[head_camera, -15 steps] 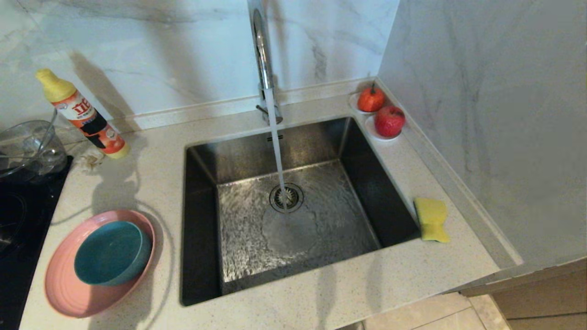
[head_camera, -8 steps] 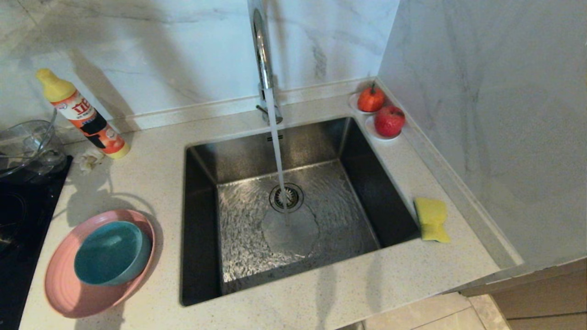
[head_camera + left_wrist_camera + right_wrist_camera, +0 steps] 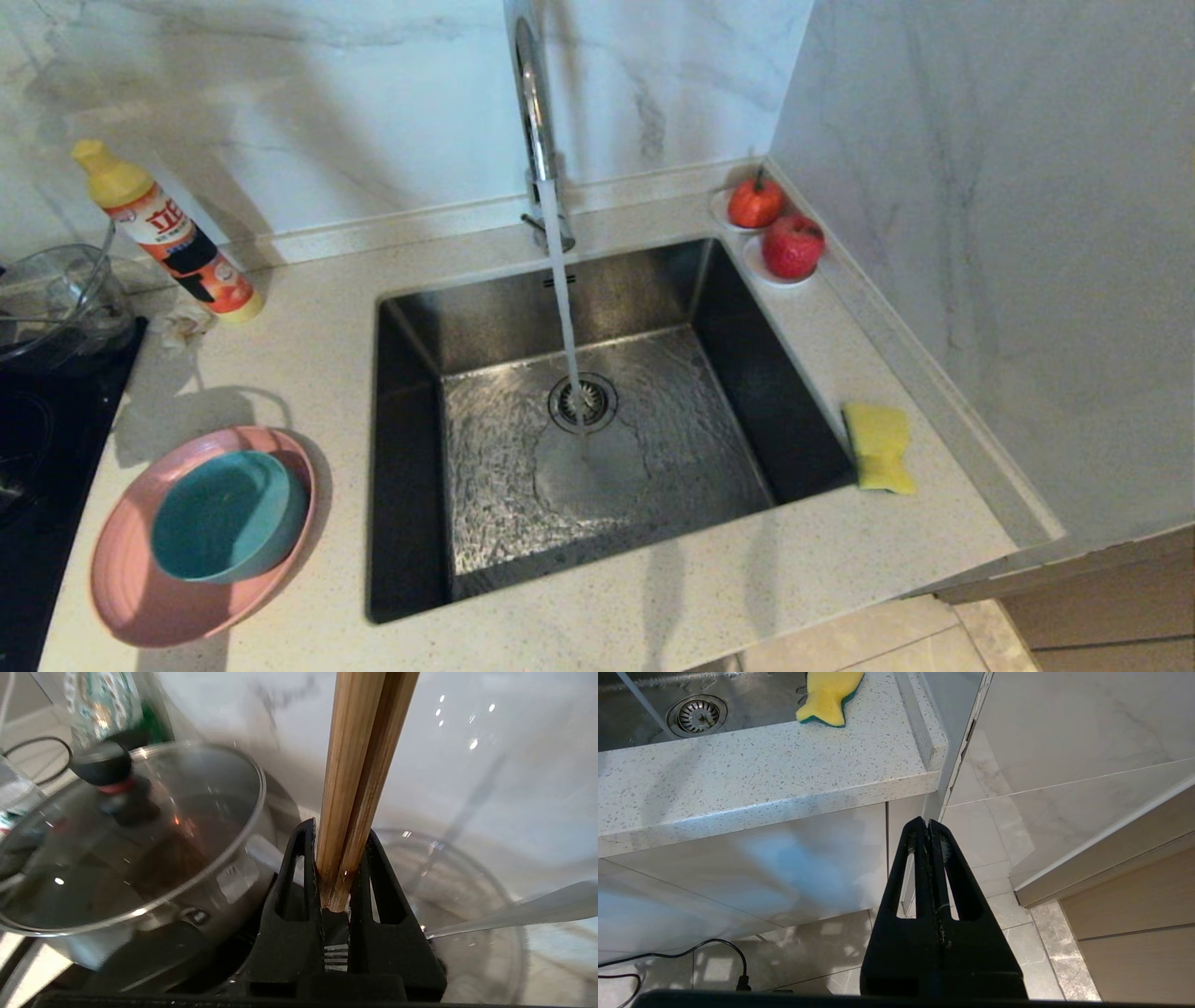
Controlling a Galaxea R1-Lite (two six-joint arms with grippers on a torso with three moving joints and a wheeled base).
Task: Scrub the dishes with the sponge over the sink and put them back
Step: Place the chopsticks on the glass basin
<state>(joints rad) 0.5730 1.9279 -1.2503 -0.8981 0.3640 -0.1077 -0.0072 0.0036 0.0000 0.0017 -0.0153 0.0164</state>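
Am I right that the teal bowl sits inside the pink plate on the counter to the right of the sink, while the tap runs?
Not quite: the teal bowl sits inside the pink plate on the counter to the left of the sink, as the head view shows. The tap is indeed running.

Shadow on the counter (image 3: pixel 280 373) at left of the head view shifted: earlier it fell beside the bottle (image 3: pixel 168 233) and down onto the plate (image 3: pixel 140 597); now it sits lower left, just above the plate's rim. Small white thing (image 3: pixel 182 322) by the bottle is lit now.
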